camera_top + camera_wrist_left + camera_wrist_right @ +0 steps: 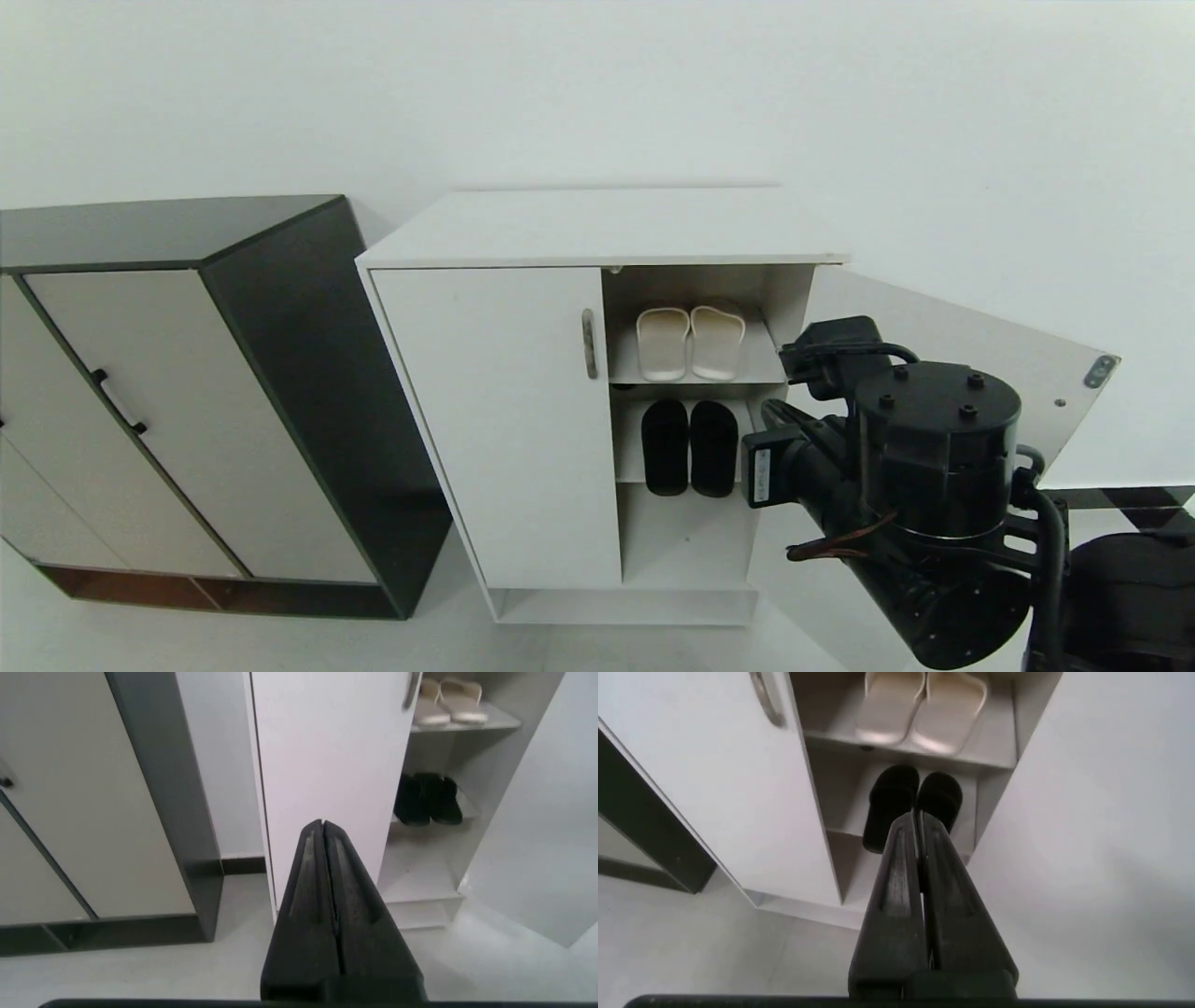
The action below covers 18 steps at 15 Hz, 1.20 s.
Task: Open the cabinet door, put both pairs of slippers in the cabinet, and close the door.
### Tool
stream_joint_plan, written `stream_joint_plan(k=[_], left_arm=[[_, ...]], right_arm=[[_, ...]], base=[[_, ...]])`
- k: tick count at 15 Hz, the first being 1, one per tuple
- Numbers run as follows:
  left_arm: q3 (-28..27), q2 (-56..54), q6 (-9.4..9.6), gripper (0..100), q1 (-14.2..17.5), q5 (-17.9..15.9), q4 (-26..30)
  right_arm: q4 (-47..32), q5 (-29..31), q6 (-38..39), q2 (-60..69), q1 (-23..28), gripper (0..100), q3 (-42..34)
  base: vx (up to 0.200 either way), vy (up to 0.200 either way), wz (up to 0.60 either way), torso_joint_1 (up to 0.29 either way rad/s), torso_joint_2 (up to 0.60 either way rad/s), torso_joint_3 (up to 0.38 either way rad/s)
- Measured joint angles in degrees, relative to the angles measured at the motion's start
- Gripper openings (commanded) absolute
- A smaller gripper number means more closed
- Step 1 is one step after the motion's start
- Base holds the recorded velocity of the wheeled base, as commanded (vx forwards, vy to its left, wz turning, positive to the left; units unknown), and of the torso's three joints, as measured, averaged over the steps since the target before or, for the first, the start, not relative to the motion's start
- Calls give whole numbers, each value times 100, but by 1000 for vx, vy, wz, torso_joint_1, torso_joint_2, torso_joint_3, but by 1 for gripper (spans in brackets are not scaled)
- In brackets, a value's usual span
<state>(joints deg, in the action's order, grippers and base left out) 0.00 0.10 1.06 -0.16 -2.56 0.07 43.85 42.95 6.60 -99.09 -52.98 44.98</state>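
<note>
**Desk:** White cabinet [597, 229], one door swung wide. Where do the slippers stand?

**Photographer:** Both pairs are inside. The cream slippers [691, 343] sit side by side on the upper shelf, and the black slippers [689, 448] are on the shelf below. The open door [943, 355] hangs out to the robot's right, and the closed door [495, 420] covers the other half. By my reading, only the closing is left.

**Desk:** And the pincers?

**Photographer:** Both are clenched on nothing. The right pincer [917, 817] points at the open compartment, roughly toward the black pair. The left pincer [322, 826] hangs low before the closed door, well apart from the shelves.

**Desk:** What could spoil it from here?

**Photographer:** The right arm sits between the open door and the compartment, so a swing that starts before the arm clears would trap it against the frame. The black pair seems to reach the shelf's front edge. If the heels stick out, the door could stop short or nudge a slipper off. A push close to the hinge might shove the whole cabinet toward the dark cabinet [280, 373] beside it rather than turn the door
</note>
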Motion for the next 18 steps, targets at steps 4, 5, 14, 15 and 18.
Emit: stream_joint_plan(k=[4,5,14,15,18], left_arm=[[0,0,0,0,-2,0,2],[0,0,0,0,-2,0,2],[0,0,0,0,-2,0,2],[0,0,0,0,-2,0,2],[0,0,-2,0,-2,0,0]], right_arm=[[-1,2,-2,0,10,0,0],[-1,2,-2,0,10,0,0],[-9,2,-2,0,37,0,2],[-4,2,0,0,39,0,2],[16,2,-154,2,52,0,-45]], base=[[0,0,0,194,-497,-314],[0,0,0,203,-510,-310],[0,0,0,232,-548,-315],[0,0,0,266,-593,-334],[0,0,0,134,-294,-157]])
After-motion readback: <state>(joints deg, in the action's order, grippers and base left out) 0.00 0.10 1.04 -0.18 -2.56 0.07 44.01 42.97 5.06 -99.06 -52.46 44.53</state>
